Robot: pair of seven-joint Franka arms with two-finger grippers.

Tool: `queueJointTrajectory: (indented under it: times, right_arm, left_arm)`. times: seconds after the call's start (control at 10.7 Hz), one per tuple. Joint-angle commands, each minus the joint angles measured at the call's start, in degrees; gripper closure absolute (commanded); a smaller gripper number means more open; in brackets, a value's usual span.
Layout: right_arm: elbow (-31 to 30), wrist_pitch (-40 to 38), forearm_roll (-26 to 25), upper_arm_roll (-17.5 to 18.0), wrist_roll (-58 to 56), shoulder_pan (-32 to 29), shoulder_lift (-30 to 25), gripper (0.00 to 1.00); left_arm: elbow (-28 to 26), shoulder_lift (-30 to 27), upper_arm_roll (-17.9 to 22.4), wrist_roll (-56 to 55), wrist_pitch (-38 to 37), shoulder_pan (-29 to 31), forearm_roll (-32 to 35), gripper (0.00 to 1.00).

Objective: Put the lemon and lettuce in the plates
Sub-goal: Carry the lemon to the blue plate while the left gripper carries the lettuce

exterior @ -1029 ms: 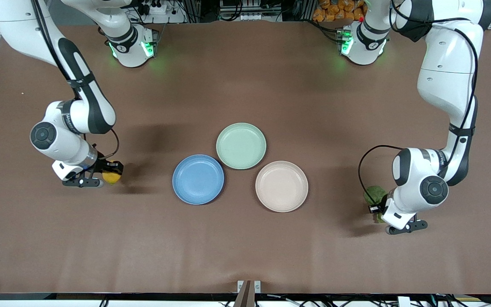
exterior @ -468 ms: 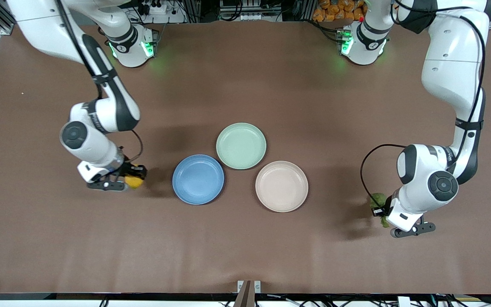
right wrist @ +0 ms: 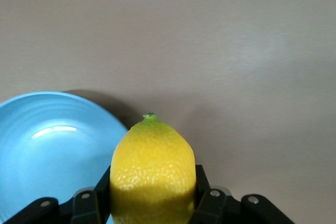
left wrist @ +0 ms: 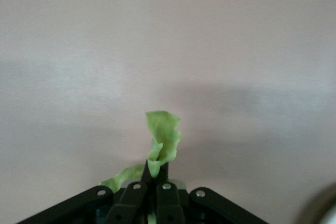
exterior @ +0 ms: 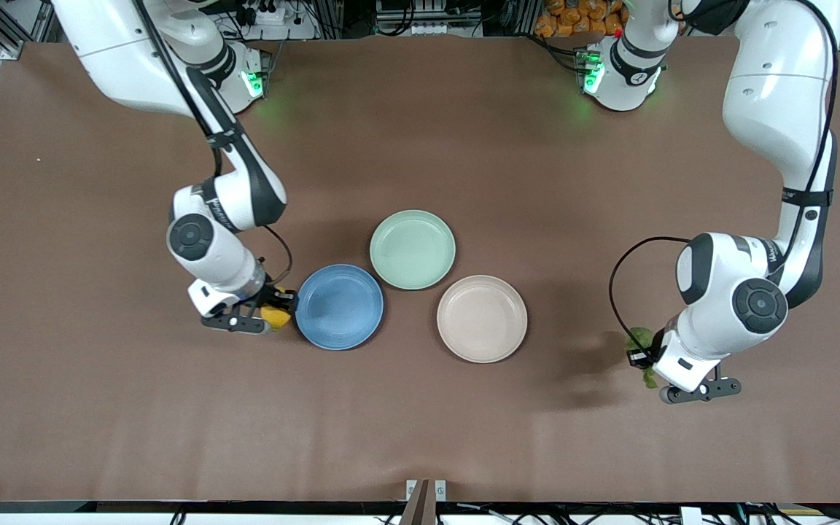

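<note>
1. Right tool (exterior: 268, 318): fingers (right wrist: 206, 195) are closed on the lemon (right wrist: 152, 174), which is gripped at both flanks with its green tip pointing away from the wrist. The tool is held in the air over the bench (exterior: 420, 423), just beside the rim of the blue plate (exterior: 339, 306) at the side toward the right arm's end.
2. Left tool (exterior: 650, 364): fingers (left wrist: 137, 196) are pinched together on the lettuce (left wrist: 163, 141); one crumpled part of the leaf is seen standing up out of the tips, another strip trailing to the side. The tool is held over bare bench toward the left arm's end, well apart from the beige plate (exterior: 482, 318).
3. Plates: the blue and beige plates are laid side by side with a small gap; both are seen unfilled.
4. Open room: bare brown bench is seen between the left tool and the beige plate, and along the whole strip nearest the front camera.
5. Other items: a mint-green plate (exterior: 412, 249) is set farther from the front camera, just beside both other plates.
</note>
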Motion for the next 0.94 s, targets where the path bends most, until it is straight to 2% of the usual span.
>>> queueJointTrajectory:
  times: [0.0,0.37,0.56,0.75,0.84]
  right_arm:
    - [4.62,-0.63,-0.12,0.17,4.43,1.79,3.39,1.00]
    - [6.12,-0.10,-0.73,0.52,9.89,5.47,6.12,1.00]
    - [6.39,0.16,-0.91,0.61,11.30,6.45,6.83,0.96]
    - [6.47,0.25,-1.17,1.22,11.39,6.63,7.00,0.85]
    - [6.47,0.25,-1.35,1.22,11.30,6.54,7.00,0.73]
  left_arm:
    - [-0.98,-2.68,-1.93,-1.12,-2.13,-0.26,1.48,1.00]
    - [-1.07,-4.08,-6.85,-4.97,-2.49,-0.52,1.13,1.00]
    - [-0.81,-4.00,-7.65,-10.06,-2.49,-3.67,1.21,1.00]
    - [-0.54,-4.00,-7.65,-16.12,-2.49,-7.10,1.13,1.00]
    - [-0.46,-3.57,-7.65,-19.11,-2.49,-8.86,1.04,1.00]
